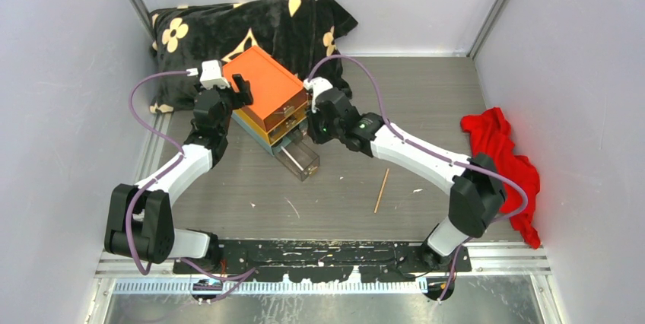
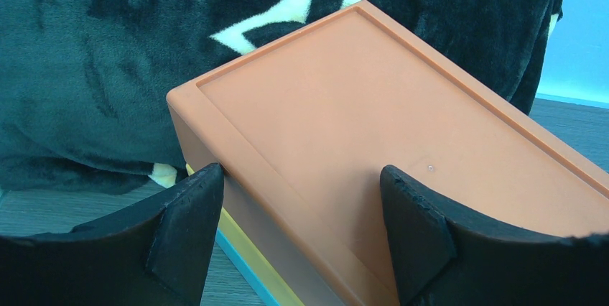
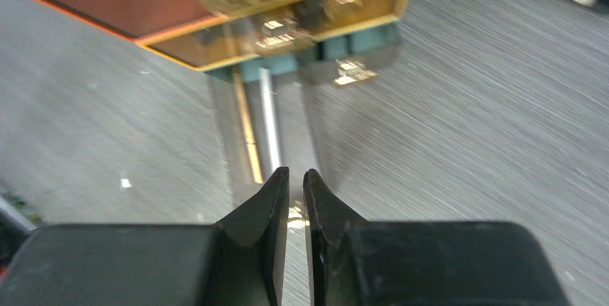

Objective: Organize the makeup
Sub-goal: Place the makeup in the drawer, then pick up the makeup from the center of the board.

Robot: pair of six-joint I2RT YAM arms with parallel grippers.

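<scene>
A thin tan brush (image 1: 381, 190) lies alone on the table floor, right of centre. The orange-topped drawer box (image 1: 265, 88) stands at the back, its clear bottom drawer (image 1: 300, 158) pulled out. In the right wrist view that drawer holds a thin gold stick (image 3: 248, 130) and a silver one (image 3: 269, 116). My right gripper (image 3: 296, 175) is shut at the drawer's near end, with a gold knob glinting between its fingers. It hangs above the drawer (image 1: 323, 130). My left gripper (image 2: 301, 198) is open across the box's long top edge (image 1: 242, 90). The other makeup is out of view.
A black pillow (image 1: 251, 23) with cream flowers lies behind the box against the back wall. A red cloth (image 1: 502, 160) is bunched at the right wall. White walls close in on three sides. Small crumbs dot the floor near the front.
</scene>
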